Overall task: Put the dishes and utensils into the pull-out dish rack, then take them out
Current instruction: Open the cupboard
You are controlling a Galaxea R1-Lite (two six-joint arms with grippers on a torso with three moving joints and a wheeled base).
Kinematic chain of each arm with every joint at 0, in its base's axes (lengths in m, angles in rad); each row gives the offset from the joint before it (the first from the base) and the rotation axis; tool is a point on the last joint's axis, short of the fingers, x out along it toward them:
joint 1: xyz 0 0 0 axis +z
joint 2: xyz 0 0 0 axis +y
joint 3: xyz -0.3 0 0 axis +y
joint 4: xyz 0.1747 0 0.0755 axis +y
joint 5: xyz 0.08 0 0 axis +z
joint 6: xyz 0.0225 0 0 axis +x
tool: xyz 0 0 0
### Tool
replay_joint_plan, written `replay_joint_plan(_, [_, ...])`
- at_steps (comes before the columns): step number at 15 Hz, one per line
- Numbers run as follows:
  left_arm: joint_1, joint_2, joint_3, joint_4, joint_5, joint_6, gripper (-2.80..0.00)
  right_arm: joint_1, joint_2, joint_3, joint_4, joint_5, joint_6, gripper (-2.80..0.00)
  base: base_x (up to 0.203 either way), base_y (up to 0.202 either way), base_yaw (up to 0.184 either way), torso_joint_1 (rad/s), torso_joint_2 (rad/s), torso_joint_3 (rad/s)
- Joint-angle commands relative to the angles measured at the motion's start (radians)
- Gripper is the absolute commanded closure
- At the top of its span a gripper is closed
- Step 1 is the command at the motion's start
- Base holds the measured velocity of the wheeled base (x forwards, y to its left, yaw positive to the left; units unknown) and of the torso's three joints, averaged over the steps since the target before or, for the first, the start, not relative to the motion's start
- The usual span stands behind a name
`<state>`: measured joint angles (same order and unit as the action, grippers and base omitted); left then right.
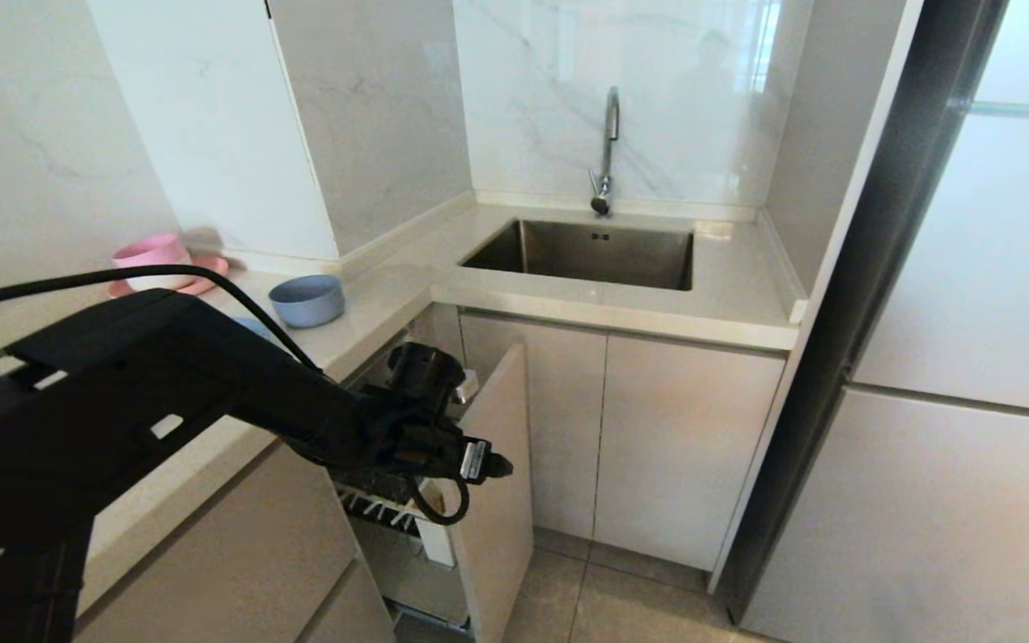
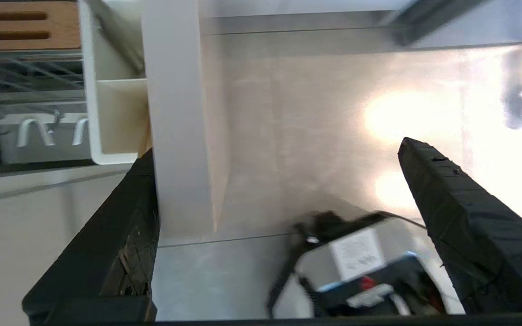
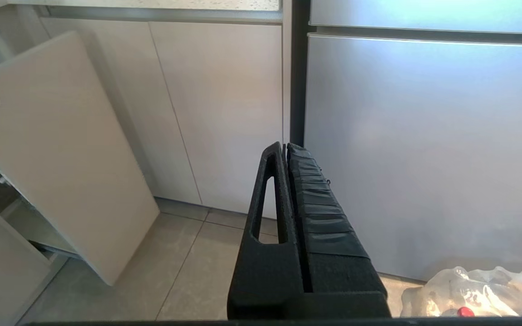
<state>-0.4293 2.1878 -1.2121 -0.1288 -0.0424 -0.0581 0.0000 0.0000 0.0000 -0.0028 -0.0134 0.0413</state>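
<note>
The pull-out dish rack (image 1: 389, 516) stands drawn out under the counter, its beige front panel (image 1: 501, 527) facing the floor space. My left arm (image 1: 211, 384) reaches down over the panel's top edge. In the left wrist view my left gripper (image 2: 277, 149) is open wide and empty, and the panel's top edge (image 2: 175, 113) runs between the fingers, close to one finger (image 2: 120, 253). The wooden strip (image 2: 21, 25) and white prongs (image 2: 34, 131) look empty. The blue-grey bowl (image 1: 307, 299) sits on the counter, with a sliver of the light-blue plate (image 1: 254, 326) behind my arm. Utensils are in the white caddy. My right gripper (image 3: 286, 147) is parked low and shut.
A pink bowl on a pink plate (image 1: 157, 261) stands at the counter's far left. The steel sink (image 1: 590, 253) and tap lie further along. Closed cabinet doors (image 1: 684, 438) and a tall fridge (image 1: 952, 446) flank the rack. A plastic bag (image 3: 478, 290) lies on the floor.
</note>
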Motion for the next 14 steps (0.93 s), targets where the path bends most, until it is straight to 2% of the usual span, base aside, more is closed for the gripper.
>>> replay_joint_plan(1, [-0.014,-0.016,0.008,-0.006,0.001,-0.007,-2.8,0.0,0.002,0.0,0.0,0.0,0.0,0.0,0.0,0.0,0.0,0.0,0.0,0.0])
replay_joint_plan(9, [-0.074,-0.011,0.008,-0.048,-0.005,-0.114,-2.8,0.0,0.002,0.0,0.0,0.0,0.0,0.0,0.0,0.0,0.0,0.0,0.0,0.0])
replay_joint_plan(14, [-0.135,0.018,0.002,-0.104,-0.023,-0.244,-2.8,0.0,0.002,0.0,0.0,0.0,0.0,0.0,0.0,0.0,0.0,0.0,0.0,0.0])
